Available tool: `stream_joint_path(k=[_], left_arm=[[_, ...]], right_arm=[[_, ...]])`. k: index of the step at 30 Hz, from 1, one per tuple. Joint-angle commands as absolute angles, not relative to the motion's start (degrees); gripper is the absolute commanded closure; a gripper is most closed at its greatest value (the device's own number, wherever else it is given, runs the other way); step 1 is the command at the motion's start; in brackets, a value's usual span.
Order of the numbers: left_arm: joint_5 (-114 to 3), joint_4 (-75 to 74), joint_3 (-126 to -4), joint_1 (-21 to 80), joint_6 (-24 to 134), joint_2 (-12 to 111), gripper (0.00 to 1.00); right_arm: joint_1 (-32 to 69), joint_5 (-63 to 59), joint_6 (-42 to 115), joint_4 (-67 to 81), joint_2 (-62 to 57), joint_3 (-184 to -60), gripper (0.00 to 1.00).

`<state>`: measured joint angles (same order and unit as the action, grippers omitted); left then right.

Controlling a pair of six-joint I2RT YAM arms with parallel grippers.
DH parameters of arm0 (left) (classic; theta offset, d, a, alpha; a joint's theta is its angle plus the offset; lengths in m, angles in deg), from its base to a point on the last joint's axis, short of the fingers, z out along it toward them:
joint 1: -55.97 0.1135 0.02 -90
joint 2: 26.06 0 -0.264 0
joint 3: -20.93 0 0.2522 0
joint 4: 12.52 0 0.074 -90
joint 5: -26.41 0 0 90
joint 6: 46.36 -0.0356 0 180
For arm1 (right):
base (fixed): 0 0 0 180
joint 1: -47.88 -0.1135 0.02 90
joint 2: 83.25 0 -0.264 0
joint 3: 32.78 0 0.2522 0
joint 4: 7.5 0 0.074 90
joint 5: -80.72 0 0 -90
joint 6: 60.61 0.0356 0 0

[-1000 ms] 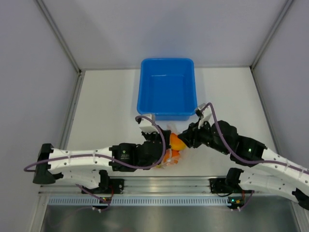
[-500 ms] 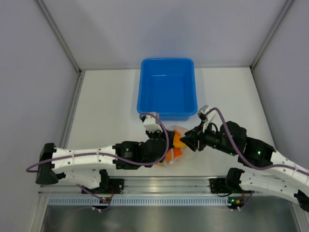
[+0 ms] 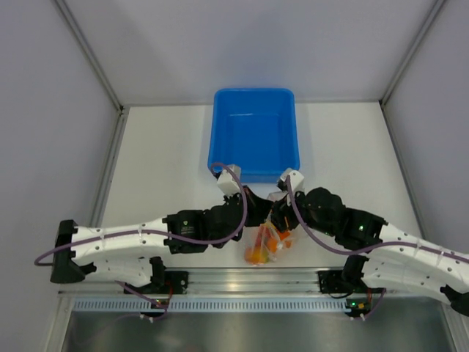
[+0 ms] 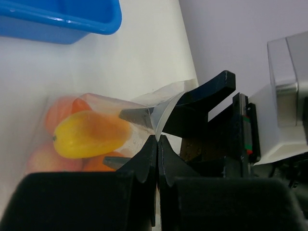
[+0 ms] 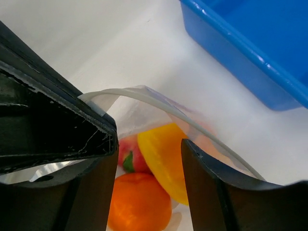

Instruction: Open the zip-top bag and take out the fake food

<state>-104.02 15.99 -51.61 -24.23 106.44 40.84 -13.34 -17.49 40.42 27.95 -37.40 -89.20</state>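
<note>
The clear zip-top bag (image 3: 262, 246) hangs between my two grippers, just in front of the blue tub. The fake food (image 3: 258, 253) sits in its bottom. My left gripper (image 4: 158, 138) is shut on one lip of the bag (image 4: 110, 103), with a yellow fruit (image 4: 89, 134) showing through the plastic. My right gripper (image 5: 149, 144) is open at the bag's mouth (image 5: 144, 96), its fingers apart. Between them I see an orange (image 5: 139, 204), a yellow piece (image 5: 166, 154) and a red fruit with a green top (image 5: 126, 149). In the top view the left gripper (image 3: 264, 213) and right gripper (image 3: 278, 218) almost touch.
The blue tub (image 3: 253, 176) stands just beyond the grippers, and it also shows in the left wrist view (image 4: 57, 29) and the right wrist view (image 5: 250, 70). Grey walls enclose the white table on three sides. The metal rail runs along the near edge.
Both grippers have closed in on each other. The bag, which lay between them, now hangs below them with its mouth pulled open.
</note>
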Motion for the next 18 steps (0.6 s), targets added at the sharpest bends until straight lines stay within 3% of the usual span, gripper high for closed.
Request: stream_joint_path(k=[1, 18], left_arm=[[-93.86, 8.37, -50.40, -20.85, 109.73, 38.63, 1.00], [-85.04, 6.17, -39.76, -10.83, 111.76, 34.32, 1.00]], right_arm=[[-13.30, -21.92, 36.08, 22.70, -36.67, -87.68, 0.43], [-13.21, -21.67, 29.92, 22.35, -25.60, -84.69, 0.32]])
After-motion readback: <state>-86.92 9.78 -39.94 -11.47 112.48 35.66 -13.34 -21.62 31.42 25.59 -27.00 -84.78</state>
